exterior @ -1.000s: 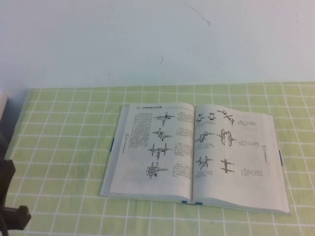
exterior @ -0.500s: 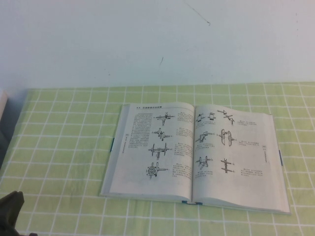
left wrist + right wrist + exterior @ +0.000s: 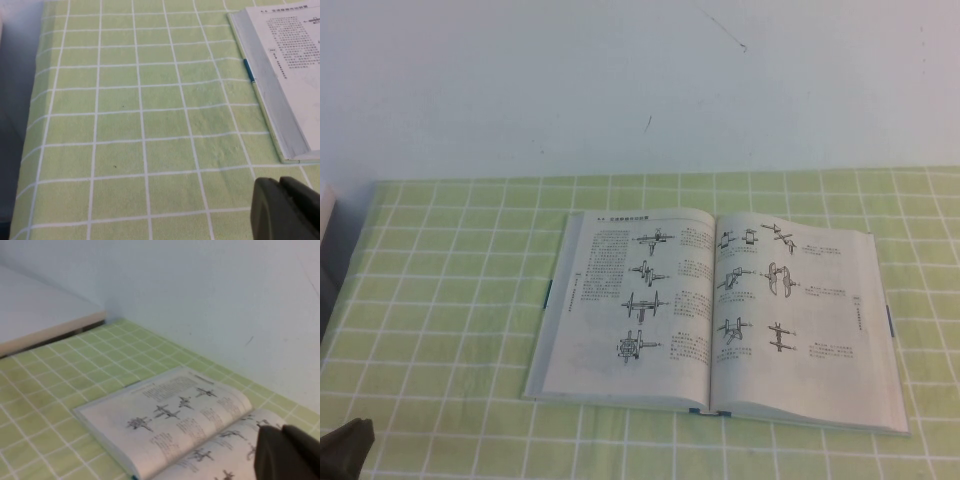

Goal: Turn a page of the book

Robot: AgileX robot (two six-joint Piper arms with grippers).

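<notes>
The book lies open and flat on the green checked cloth, right of the table's middle. Both off-white pages show black line drawings; the right-hand page lies flat. Teal cover edges show at the sides. My left gripper sits low at the near left corner, well left of the book. In the left wrist view my left gripper is shut and empty, near the book's left corner. My right gripper is shut and empty, held up short of the book; it is out of the high view.
The green checked tablecloth covers the table up to a white wall. A pale object stands at the far left edge; it shows in the right wrist view as a flat white slab.
My left gripper has dropped back toward the near left corner, mostly leaving the high view. The book has not moved.
</notes>
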